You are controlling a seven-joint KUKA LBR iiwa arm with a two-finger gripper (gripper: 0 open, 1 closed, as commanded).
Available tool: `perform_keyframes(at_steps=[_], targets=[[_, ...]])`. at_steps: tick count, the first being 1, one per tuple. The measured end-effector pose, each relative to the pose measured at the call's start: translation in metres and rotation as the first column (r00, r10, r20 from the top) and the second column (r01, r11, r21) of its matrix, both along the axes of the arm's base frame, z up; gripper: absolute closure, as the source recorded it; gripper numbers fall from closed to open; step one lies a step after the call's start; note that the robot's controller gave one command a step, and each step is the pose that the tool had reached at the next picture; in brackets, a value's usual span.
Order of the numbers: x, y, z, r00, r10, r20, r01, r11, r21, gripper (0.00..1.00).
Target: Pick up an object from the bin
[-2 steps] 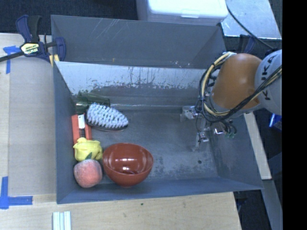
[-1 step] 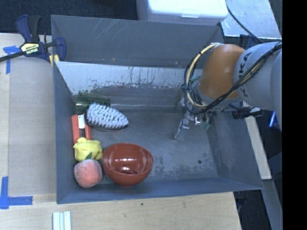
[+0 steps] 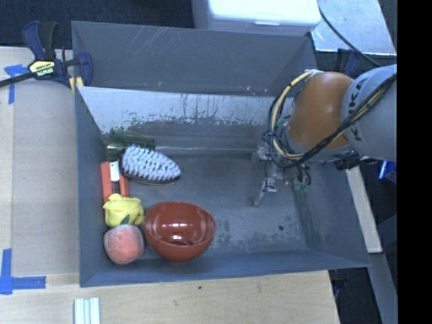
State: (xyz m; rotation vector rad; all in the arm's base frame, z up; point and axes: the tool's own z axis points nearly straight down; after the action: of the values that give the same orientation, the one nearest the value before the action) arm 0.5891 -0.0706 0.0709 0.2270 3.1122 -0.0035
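Gripper (image 3: 265, 189) over bare bin floor (image 3: 229, 181) | open/closed: cannot tell | brush (image 3: 150, 164) long axis left-right, well apart

Oblique overhead view of bin (image 3: 196, 63)

Black cables cross the light grey casing of the robot arm (image 3: 378, 106) at the view's right, so any word on it cannot be read whole. In the grey metal bin (image 3: 202, 66), a small white label (image 3: 114, 173) sits on a flat orange stick-shaped thing (image 3: 106, 184); its print is too small to read.
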Motion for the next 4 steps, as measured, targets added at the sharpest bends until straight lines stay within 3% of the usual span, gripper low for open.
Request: perform_keyframes(at_steps=[1, 2, 3, 4], targets=[[0.031, 0.005, 0.048, 0.995, -0.097, 0.013, 0.097, 0.995, 0.006, 0.00], [-0.008, 0.050, -0.002, 1.000, 0.011, -0.004, -0.011, 1.000, 0.003, 0.00], [0.021, 0.006, 0.013, 0.967, -0.255, 0.014, 0.255, 0.967, 0.009, 0.00], [0.013, 0.018, 0.012, 0.960, -0.279, 0.017, 0.279, 0.960, 0.005, 0.00]])
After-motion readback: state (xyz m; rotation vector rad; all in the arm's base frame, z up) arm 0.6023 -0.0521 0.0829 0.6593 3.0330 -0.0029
